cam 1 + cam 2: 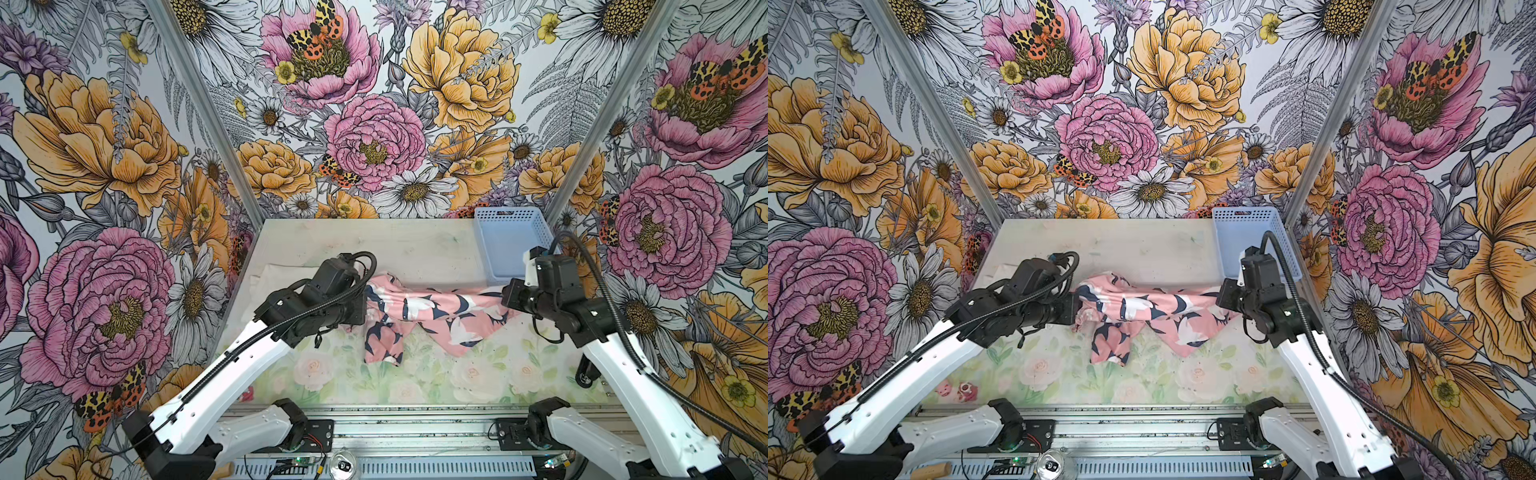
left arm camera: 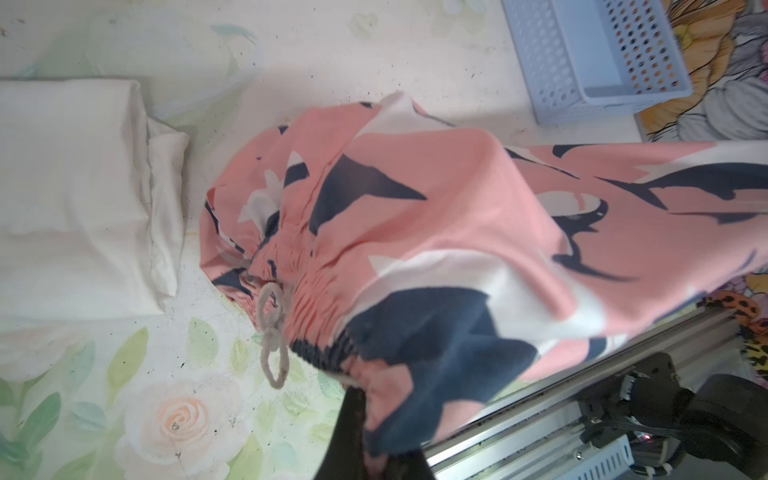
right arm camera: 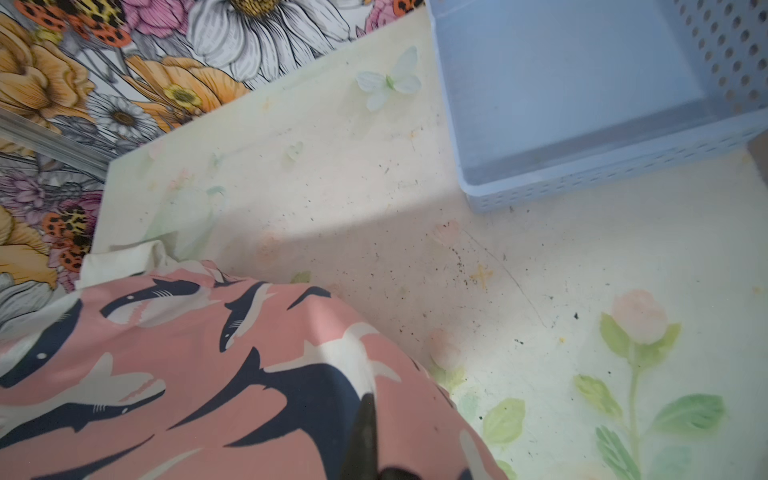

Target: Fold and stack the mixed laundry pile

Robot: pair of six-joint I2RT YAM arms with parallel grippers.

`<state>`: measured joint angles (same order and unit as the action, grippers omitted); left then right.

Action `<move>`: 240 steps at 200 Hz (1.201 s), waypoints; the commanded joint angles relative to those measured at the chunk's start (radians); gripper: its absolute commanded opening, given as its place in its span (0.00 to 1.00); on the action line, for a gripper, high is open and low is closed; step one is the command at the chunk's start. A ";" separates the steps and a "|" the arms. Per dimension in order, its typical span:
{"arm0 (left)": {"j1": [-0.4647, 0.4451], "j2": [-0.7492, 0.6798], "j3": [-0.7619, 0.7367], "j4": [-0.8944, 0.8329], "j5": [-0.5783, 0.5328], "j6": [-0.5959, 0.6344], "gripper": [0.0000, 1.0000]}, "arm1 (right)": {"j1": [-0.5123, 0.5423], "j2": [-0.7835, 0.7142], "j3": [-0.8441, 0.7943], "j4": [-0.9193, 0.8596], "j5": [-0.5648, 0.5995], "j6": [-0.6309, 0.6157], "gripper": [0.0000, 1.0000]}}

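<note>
we see the white garment folded at nine o'clock, while our left gripper and right gripper both clamp the pink garment stretched mid-table, not yet folded or stacked.

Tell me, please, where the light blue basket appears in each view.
In a top view: basket at the far right corner of the table.
In a top view: basket at that same corner.
Left wrist: basket beyond the pink garment, cropped.
Right wrist: basket beyond it, cropped.
Shared landmark: the pink garment.
</note>
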<state>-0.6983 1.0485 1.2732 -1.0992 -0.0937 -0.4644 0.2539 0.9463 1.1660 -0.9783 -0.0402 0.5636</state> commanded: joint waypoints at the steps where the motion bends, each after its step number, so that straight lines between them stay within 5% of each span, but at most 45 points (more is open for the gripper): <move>1: -0.004 -0.058 0.101 -0.108 -0.035 0.000 0.00 | -0.008 0.008 0.137 -0.223 0.038 -0.041 0.00; 41: 0.135 -0.004 0.220 -0.101 0.116 0.029 0.00 | -0.010 0.179 0.381 -0.206 0.118 -0.129 0.00; 82: 0.391 0.194 0.150 0.092 0.398 0.135 0.00 | -0.024 0.547 0.528 -0.034 0.125 -0.189 0.00; 112: 0.491 0.405 0.081 0.230 0.431 0.163 0.00 | -0.024 0.836 0.677 0.037 0.068 -0.190 0.00; 117: 0.503 0.435 0.082 0.238 0.416 0.166 0.06 | -0.021 0.874 0.699 0.038 0.063 -0.193 0.00; 136: 0.538 0.503 0.092 0.254 0.358 0.172 0.32 | -0.003 0.925 0.738 0.035 0.059 -0.194 0.28; 146: 0.546 0.507 0.087 0.255 0.324 0.172 0.50 | 0.019 0.896 0.700 0.035 0.062 -0.191 0.38; 165: 0.552 0.461 0.047 0.254 0.268 0.171 0.66 | 0.070 0.799 0.539 0.042 0.033 -0.162 0.49; 212: 0.554 0.285 -0.196 0.249 0.252 0.144 0.72 | 0.256 0.464 -0.052 0.182 -0.148 0.070 0.54; 240: 0.556 0.252 -0.330 0.258 0.242 0.119 0.72 | 0.407 0.346 -0.244 0.231 -0.179 0.228 0.56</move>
<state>-0.1463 1.3041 1.0298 -0.8562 0.1837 -0.3183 0.5777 1.3613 1.0260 -0.8318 -0.1562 0.6102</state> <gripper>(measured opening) 0.716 0.549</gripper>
